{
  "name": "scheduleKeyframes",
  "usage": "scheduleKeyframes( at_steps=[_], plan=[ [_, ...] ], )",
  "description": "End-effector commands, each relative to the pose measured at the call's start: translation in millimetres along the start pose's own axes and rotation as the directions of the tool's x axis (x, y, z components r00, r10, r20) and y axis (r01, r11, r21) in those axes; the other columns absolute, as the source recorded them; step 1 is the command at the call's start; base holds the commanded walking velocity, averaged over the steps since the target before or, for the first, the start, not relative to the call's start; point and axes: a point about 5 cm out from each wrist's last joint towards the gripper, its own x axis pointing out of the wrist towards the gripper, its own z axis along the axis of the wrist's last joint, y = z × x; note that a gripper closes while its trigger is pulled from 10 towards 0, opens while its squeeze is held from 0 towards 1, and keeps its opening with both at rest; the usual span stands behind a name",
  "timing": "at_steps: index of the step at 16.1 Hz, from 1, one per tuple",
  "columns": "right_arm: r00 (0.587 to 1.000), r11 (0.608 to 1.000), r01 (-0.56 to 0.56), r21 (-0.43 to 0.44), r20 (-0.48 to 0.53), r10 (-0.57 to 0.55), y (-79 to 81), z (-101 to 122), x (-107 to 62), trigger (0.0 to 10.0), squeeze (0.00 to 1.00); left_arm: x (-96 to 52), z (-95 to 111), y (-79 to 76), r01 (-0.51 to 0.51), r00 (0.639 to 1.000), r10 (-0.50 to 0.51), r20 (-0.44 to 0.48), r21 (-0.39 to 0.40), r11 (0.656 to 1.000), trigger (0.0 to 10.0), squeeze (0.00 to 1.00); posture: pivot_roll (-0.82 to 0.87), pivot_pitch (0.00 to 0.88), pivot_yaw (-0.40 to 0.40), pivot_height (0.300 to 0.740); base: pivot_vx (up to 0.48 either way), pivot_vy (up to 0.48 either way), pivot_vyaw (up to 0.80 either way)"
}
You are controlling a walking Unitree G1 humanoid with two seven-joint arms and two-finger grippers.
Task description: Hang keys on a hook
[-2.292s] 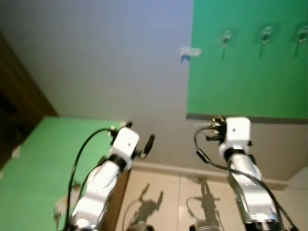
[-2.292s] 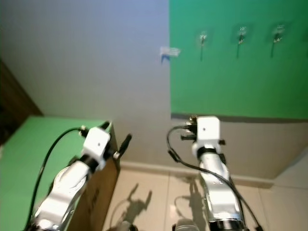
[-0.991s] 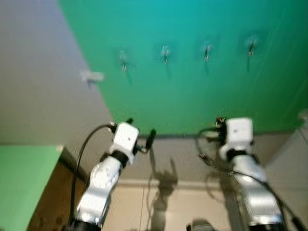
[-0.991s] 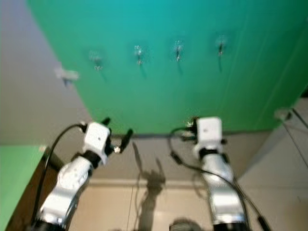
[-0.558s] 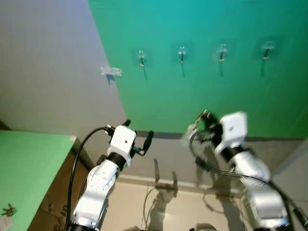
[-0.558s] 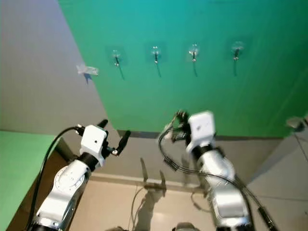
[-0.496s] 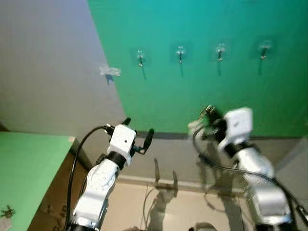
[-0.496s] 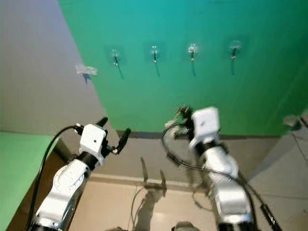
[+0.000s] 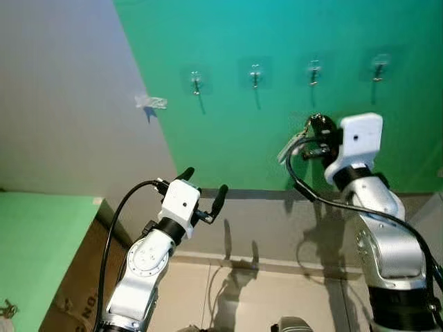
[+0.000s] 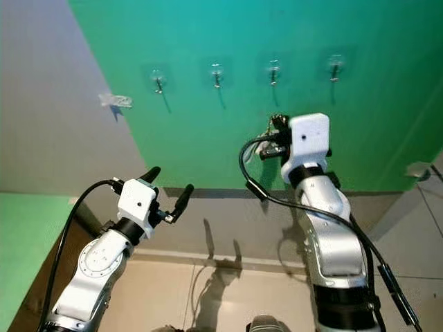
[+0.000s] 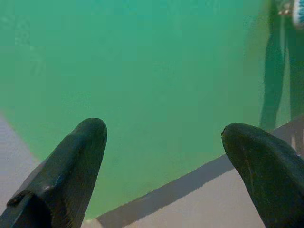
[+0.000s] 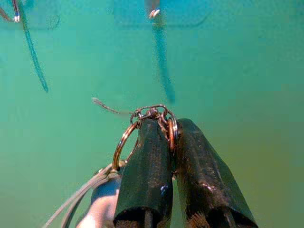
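Observation:
Several small metal hooks [image 9: 314, 69] on clear pads run in a row across the green wall panel [image 9: 228, 138]. My right gripper [image 12: 168, 126] is raised in front of the panel, just below that hook, and is shut on the ring of a key bunch [image 12: 152, 115]; a pale tag [image 9: 291, 146] hangs from it. In the right wrist view one hook [image 12: 153, 12] sits straight ahead of the fingertips, a gap away. My left gripper [image 9: 204, 183] is held lower and to the left, open and empty, facing the panel's lower edge.
A green-topped table [image 9: 34, 235] with a cardboard box [image 9: 69, 301] under it stands at the lower left. A scrap of clear tape [image 9: 151, 102] sticks to the grey wall. A grey band [image 9: 263, 221] and tiled floor [image 9: 263, 297] lie below the panel.
The view has swung from the table side toward the green panel. My right arm has risen with the keys from the panel's lower edge to just under the hooks. The left arm has shifted a little.

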Motion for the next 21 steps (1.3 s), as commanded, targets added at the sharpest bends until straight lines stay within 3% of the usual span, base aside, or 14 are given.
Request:
scheduleKeyframes(
  at_steps=[1, 6, 10, 16, 19, 21],
  plan=[
    [1.0, 1.0, -0.009, -0.009, 0.015, 0.009, 4.3, 10, 3.6, 0.0, 0.0, -1.2, 2, 1.8, -0.001, 1.0, 0.001, 0.002, 0.004, 1.0, 10.0, 0.0, -0.24, 0.048, 0.137, 0.72, 0.0, 0.0, 0.0],
    [1.0, 1.0, -0.018, -0.018, 0.012, 0.018, 7.7, 24, 12.4, 0.0, 0.0, -0.7, 1, -0.1, 0.002, 1.0, -0.002, 0.0, -0.001, 1.0, 10.0, 0.0, -0.24, 0.047, 0.13, 0.72, 0.0, 0.0, 0.0],
    [0.996, 0.998, -0.055, -0.033, 0.065, 0.058, 11.7, 42, 16.2, 0.0, 0.0, 0.6, 1, -2.8, 0.006, 1.0, -0.006, 0.001, -0.008, 1.0, 10.0, 0.0, -0.24, 0.044, 0.122, 0.72, 0.0, 0.0, 0.0],
    [0.996, 0.997, -0.07, -0.044, 0.055, 0.072, 14.6, 44, 18.4, 0.0, 0.0, 1.6, 1, -5.4, 0.007, 1.0, -0.007, 0.0, -0.012, 1.0, 10.0, 0.0, -0.25, 0.044, 0.118, 0.72, 0.0, 0.0, 0.0],
    [0.994, 0.996, -0.084, -0.031, 0.066, 0.086, 15.9, 50, 20.0, 0.0, 0.0, 6.8, -1, -10.4, 0.049, 0.998, -0.048, -0.046, 0.02, 0.999, 10.0, 0.0, -0.24, 0.046, 0.117, 0.72, 0.0, 0.0, 0.0],
    [0.993, 0.995, -0.096, -0.019, 0.073, 0.097, 16.6, 54, 21.3, 0.0, 0.0, 14.4, 9, -15.1, 0.126, 0.992, -0.126, -0.022, -0.019, 0.992, 10.0, 0.0, -0.25, 0.044, 0.118, 0.72, 0.0, 0.0, 0.0]
  ],
)
